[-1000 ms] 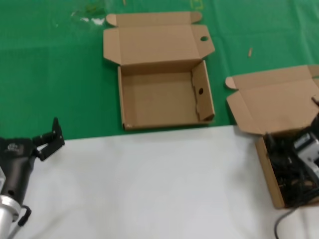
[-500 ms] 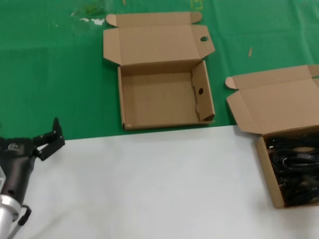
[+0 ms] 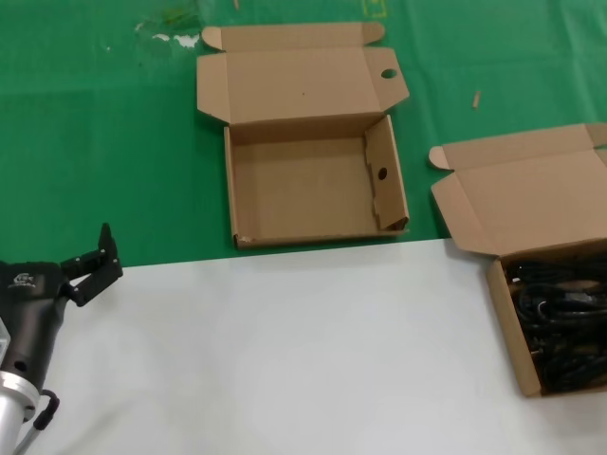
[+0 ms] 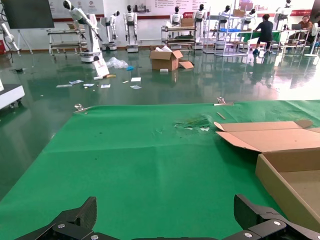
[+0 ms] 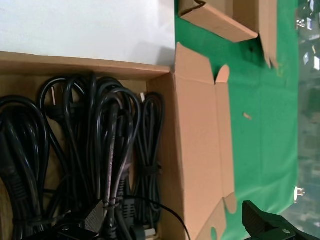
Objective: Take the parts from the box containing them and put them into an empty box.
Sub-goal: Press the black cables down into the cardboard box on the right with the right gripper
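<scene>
The cables (image 3: 561, 327) are black power leads, each coiled into a long looped bundle, and they lie packed side by side in the full box (image 3: 507, 327) at the right edge of the desk (image 3: 313, 351), on its white part. In the right wrist view the cables (image 5: 85, 165) fill the box floor from wall to wall; the loops overlap, a plug shows at one end, and at least one bundle is tied round its middle. The box (image 5: 172, 165) is plain brown cardboard. Its hinged lid (image 3: 517, 194) lies open and flat behind it, reaching onto the green cloth (image 3: 104, 142), with a rounded tab at the corner.

The empty box (image 3: 308, 190) stands well apart, toward the middle of the desk on the green cloth, its front wall at the line where the white begins. It is shallow brown cardboard with nothing inside. Its lid is folded back flat, with a round hole through one corner and another through the right side wall.

The left hand (image 3: 93, 265) hangs high at the left of the desk, near the cloth's edge, fingers spread wide and holding nothing. The right hand (image 5: 175, 222) hovers just over the cables, fingers wide apart and gripping nothing.
</scene>
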Controlling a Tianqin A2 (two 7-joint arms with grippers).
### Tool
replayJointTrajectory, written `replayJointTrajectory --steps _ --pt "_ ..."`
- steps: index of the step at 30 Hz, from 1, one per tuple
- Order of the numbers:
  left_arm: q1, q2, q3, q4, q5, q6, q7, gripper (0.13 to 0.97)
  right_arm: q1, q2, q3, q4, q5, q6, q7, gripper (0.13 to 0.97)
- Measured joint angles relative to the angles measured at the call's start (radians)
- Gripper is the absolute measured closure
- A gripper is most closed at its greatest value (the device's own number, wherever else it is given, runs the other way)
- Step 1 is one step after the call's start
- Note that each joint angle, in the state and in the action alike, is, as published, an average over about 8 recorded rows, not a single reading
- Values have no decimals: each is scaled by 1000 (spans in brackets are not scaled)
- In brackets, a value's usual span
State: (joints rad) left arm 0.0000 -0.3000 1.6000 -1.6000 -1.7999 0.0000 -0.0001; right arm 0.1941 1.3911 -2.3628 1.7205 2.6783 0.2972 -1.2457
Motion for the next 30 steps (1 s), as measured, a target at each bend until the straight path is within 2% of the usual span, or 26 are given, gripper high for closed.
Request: replayJointTrajectory --steps 7,14,18,27,30 --pt "0 0 0 0 0 0 0 132 188 -15 -202 -31 61 -10 -10 129" --pt "0 0 0 0 0 0 0 132 285 -22 -329 -38 72 -11 19 154" --pt "0 0 0 0 0 0 0 132 311 -32 -364 -47 74 -8 23 169" --pt "0 0 0 0 0 0 0 132 339 -44 -387 -58 74 -8 20 275" --pt "0 0 0 0 0 0 0 132 345 -45 -389 -59 75 -10 21 339"
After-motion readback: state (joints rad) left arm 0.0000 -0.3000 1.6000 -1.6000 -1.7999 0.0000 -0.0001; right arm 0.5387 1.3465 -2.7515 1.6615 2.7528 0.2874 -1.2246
